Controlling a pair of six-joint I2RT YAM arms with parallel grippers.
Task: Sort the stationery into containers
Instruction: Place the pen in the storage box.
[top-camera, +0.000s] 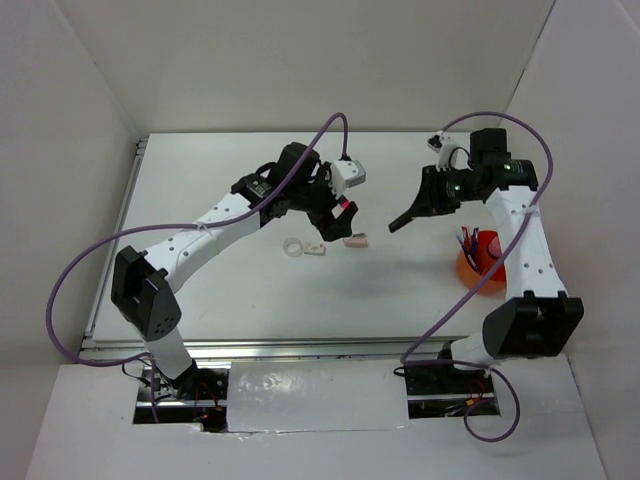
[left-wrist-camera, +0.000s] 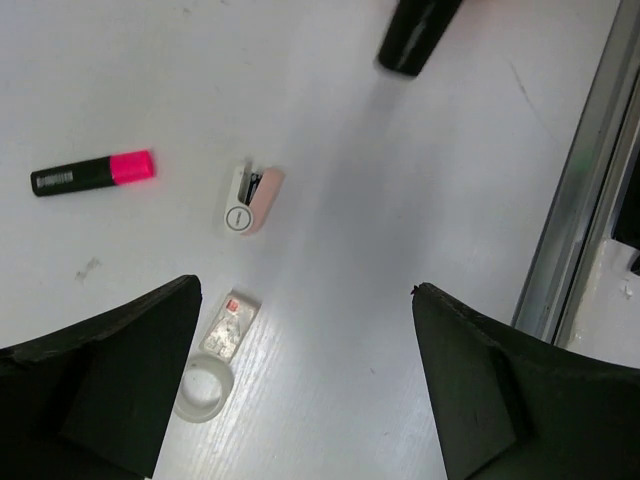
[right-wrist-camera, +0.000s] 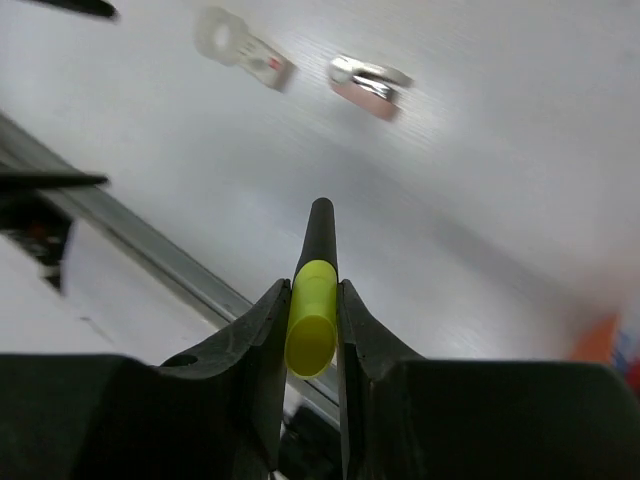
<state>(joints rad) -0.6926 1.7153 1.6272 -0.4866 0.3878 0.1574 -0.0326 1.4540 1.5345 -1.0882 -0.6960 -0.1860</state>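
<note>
On the white table (top-camera: 250, 300) the left gripper (left-wrist-camera: 303, 300) hangs with jaws wide apart, holding nothing; the right gripper (right-wrist-camera: 312, 285) is clamped on a yellow-capped black highlighter (right-wrist-camera: 312, 325), well short of the orange cup (top-camera: 482, 265) (a few pens (top-camera: 468, 240) already stand in it); unsorted on the table lie a pink-capped highlighter (left-wrist-camera: 92, 173), a pink-and-white piece (left-wrist-camera: 250, 200), a clear tape ring (left-wrist-camera: 203, 390) and a small eraser (left-wrist-camera: 230, 327); roughly halfway, I judge.

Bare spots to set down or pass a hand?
Free: the stretch from the clear tape ring to the near metal rail; the gap between the small pink-and-white piece and the round orange plastic cup, near the yellow-capped black highlighter in the right gripper. Crowded: under the left gripper.
</note>
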